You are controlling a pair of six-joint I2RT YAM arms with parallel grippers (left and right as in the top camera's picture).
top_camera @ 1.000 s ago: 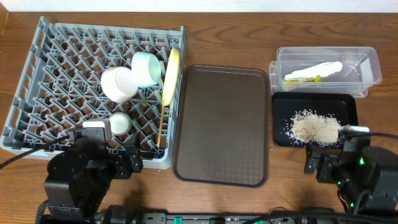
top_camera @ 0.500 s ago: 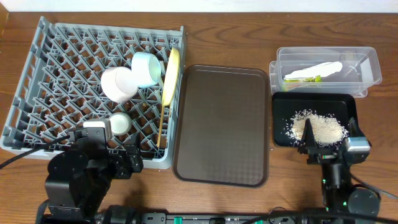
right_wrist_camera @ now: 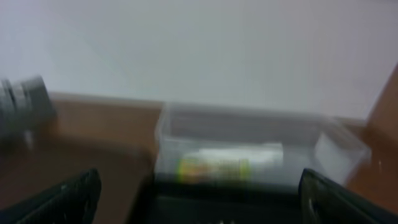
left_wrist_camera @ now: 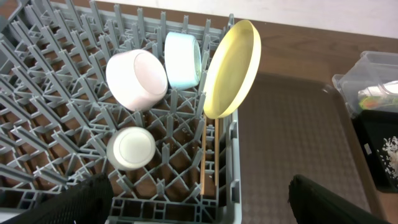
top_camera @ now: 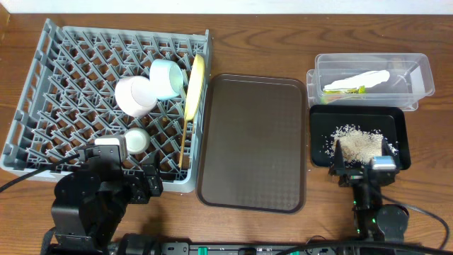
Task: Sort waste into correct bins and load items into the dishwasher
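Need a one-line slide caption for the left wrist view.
Grey dish rack holding a white bowl, light blue bowl, yellow plate on edge, small white cup and chopsticks, brown tray alongside.

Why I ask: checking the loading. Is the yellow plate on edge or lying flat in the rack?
On edge: the yellow plate stands between pegs at the side of the grey rack, leaning slightly.

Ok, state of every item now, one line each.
yellow plate, upright on edge in the rack
white bowl, on its side in the rack
light blue bowl, on its side in the rack
white cup, in the rack
chopsticks, lying in the rack
clear tub, holds napkin and wrapper
black tray, holds crumbs
left gripper, fingers open
right gripper, fingers open
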